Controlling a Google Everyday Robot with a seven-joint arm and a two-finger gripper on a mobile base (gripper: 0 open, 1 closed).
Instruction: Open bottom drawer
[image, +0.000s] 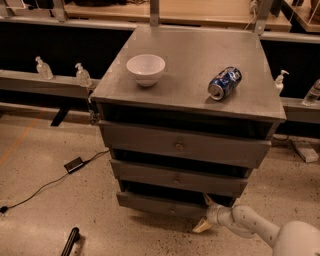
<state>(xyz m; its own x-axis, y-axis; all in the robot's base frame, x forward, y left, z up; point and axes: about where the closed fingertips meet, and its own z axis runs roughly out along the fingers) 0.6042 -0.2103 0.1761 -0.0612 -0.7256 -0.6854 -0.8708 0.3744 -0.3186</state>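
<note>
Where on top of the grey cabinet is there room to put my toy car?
Bare patches on the cabinet top: the wide middle between the white bowl and the blue can, and the back strip behind both. Crowded spot: low down, where the gripper sits at the right end of the bottom drawer.

Grey 3-drawer cabinet (185, 55), seen from front and above. On top: white bowl (145, 69) upright at left, blue drinks can (224, 83) on its side at right, well apart. Top drawer (150, 141), mid drawer (150, 175) and bottom drawer (150, 202) each w/ a dark gap above the front. Gripper (205, 213) at the bottom drawer's right end, low by the floor, fingers spread; arm (250, 225) enters from lower right. Floor at left: black adapter (74, 164) w/ cable. Clear bottles (44, 67) on the ledge behind.
</note>
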